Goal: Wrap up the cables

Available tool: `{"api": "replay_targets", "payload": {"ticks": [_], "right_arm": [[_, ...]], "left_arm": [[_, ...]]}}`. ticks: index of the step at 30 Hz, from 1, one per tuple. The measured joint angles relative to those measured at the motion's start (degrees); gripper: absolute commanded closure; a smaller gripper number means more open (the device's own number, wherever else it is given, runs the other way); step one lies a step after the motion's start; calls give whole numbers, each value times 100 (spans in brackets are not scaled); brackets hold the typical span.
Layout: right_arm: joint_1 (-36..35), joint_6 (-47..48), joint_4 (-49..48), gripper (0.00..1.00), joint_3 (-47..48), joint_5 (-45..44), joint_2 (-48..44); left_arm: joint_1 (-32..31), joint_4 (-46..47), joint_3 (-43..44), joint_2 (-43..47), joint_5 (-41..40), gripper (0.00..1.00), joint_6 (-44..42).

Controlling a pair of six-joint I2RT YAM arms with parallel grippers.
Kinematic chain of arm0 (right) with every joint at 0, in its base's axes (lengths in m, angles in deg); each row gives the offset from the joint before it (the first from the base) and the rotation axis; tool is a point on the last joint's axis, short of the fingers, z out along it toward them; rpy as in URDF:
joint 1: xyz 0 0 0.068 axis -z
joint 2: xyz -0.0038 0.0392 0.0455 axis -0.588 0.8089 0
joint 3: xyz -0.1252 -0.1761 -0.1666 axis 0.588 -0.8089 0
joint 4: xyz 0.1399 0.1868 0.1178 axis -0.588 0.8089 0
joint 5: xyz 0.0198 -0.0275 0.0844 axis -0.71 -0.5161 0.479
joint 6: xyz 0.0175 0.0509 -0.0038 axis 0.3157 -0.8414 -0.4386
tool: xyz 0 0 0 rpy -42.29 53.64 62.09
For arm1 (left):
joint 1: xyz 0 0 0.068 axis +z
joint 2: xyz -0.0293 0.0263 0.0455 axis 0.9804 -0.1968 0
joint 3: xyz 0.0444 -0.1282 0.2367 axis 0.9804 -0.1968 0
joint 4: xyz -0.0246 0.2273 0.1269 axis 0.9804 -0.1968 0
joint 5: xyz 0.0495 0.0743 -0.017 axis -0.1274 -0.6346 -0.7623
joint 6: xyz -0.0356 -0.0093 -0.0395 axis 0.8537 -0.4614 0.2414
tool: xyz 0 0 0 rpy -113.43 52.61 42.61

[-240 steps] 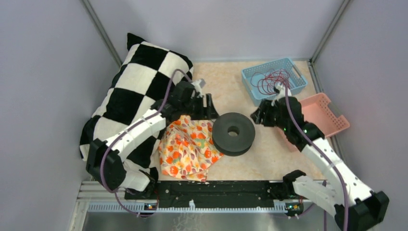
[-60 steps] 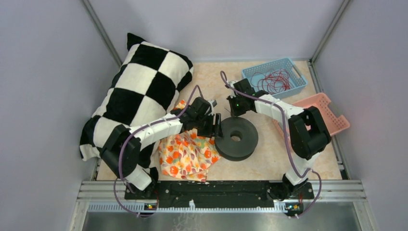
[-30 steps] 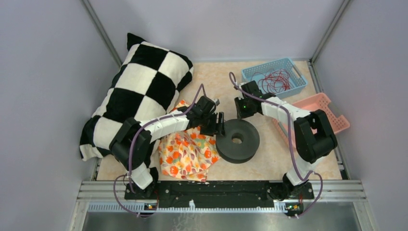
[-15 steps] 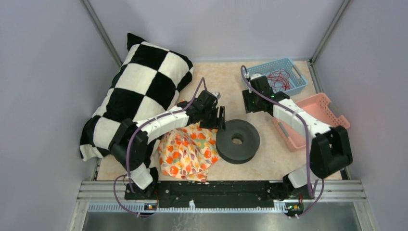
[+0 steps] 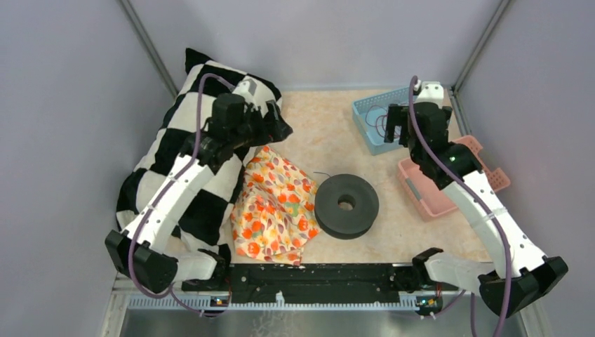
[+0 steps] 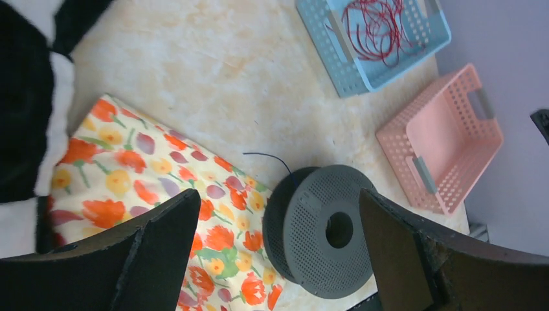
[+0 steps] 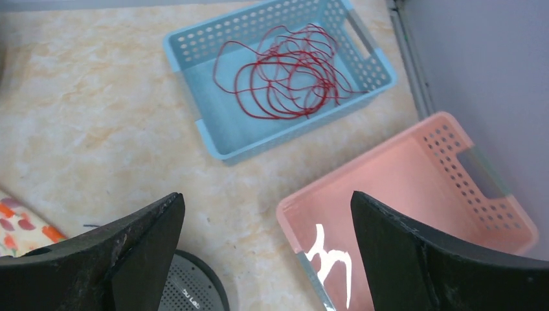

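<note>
A dark grey spool [image 5: 346, 205] lies flat on the table, also seen in the left wrist view [image 6: 330, 240]. A short end of thin dark cable [image 5: 321, 173] sticks out from its far left side onto the table [image 6: 267, 156]. A tangle of thin red wire [image 7: 285, 71] lies in the blue basket [image 5: 366, 130]. My left gripper [image 5: 277, 128] is open and empty, raised over the pillow's edge, well back from the spool [image 6: 278, 194]. My right gripper [image 5: 394, 125] is open and empty, raised by the blue basket [image 7: 267, 195].
A floral cloth [image 5: 273, 210] lies left of the spool, touching it. A black-and-white checked pillow [image 5: 182, 133] fills the left side. An empty pink basket [image 5: 428, 193] stands at the right, near the blue one. Walls close in the table.
Both grippers have left the spool and risen. The left arm swung back left over the pillow. The right arm swung back right to the blue basket. The spool stays put.
</note>
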Motion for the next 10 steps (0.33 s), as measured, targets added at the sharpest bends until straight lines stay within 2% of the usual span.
{"api": "replay_targets", "payload": {"ticks": [2, 5, 10], "right_arm": [[0, -164, 409, 1, 262, -278, 22], [0, -352, 850, 1, 490, -518, -24], [0, -398, 881, 1, 39, -651, -612]], "left_arm": [[337, -186, 140, 116, 26, 2, 9], [365, -439, 203, 247, -107, 2, -63], [337, -778, 197, 348, -372, 2, -90]]}}
